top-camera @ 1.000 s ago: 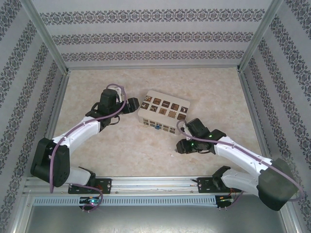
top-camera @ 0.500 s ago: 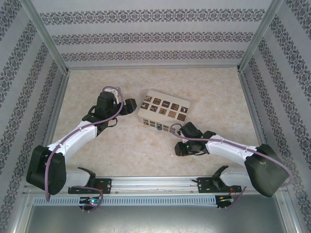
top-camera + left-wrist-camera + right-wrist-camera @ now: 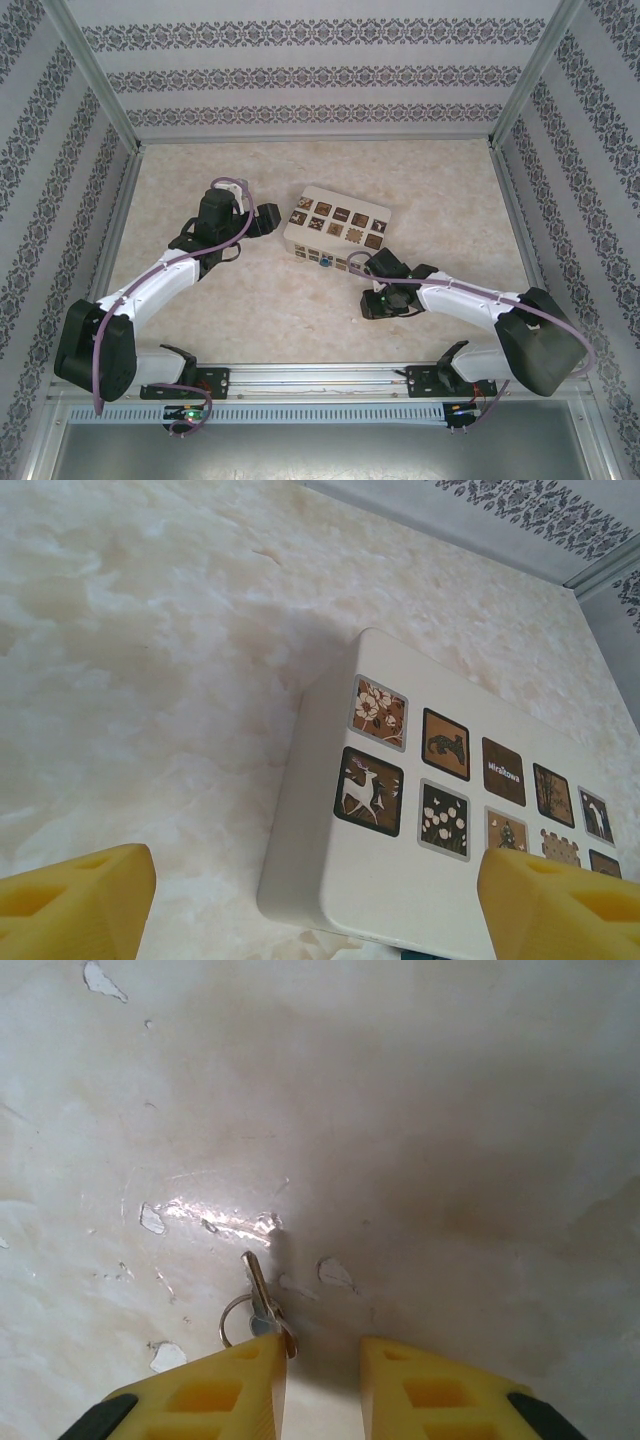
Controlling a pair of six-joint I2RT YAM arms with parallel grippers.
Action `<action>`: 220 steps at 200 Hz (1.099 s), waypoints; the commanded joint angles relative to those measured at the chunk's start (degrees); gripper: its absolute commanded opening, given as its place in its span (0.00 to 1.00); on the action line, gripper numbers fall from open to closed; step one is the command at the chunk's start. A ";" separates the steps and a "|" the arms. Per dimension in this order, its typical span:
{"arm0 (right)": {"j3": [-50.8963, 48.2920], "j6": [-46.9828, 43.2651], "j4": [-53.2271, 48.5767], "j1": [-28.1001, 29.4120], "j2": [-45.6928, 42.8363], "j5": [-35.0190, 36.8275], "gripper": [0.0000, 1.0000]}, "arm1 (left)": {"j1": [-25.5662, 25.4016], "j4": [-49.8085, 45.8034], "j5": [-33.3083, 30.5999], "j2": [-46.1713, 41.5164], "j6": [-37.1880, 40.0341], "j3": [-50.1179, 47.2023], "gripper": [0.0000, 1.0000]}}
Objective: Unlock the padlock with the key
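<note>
I see the left gripper [image 3: 315, 905] spread wide, empty, by the beige patterned box [image 3: 400, 880], with the tiny blue padlock [image 3: 325, 263] on its near face. Right gripper [image 3: 322, 1360] is narrowly parted, one finger touching the small silvery key [image 3: 257, 1282]. Right arm sits lower than a second ago.

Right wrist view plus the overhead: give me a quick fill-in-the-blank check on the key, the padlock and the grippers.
1. The key lies flat on the ____, just ahead of the right gripper.
2. The left gripper is ____, its fingers wide apart at the end of the beige box.
3. The padlock, with its ____ body, sits at the near side of the beige box.

Missing words: table; open; blue.
</note>
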 commanded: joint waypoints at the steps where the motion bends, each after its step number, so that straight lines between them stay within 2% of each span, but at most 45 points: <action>1: 1.26 1.02 4.58 0.76 -1.72 0.76 0.26 | 0.96 -0.70 -0.92 -0.50 0.83 0.62 0.84; 37: 1.10 0.83 4.35 0.77 -2.74 1.28 0.26 | 1.11 0.08 -1.18 -0.35 0.47 0.11 0.84; 158: 1.10 1.77 4.57 0.99 3.13 -0.92 0.24 | 1.34 -0.77 -1.44 -0.09 0.42 0.96 0.85; 220: 0.65 0.52 2.21 1.29 -1.46 3.30 0.26 | 1.44 -0.79 -1.80 0.08 0.42 0.92 0.85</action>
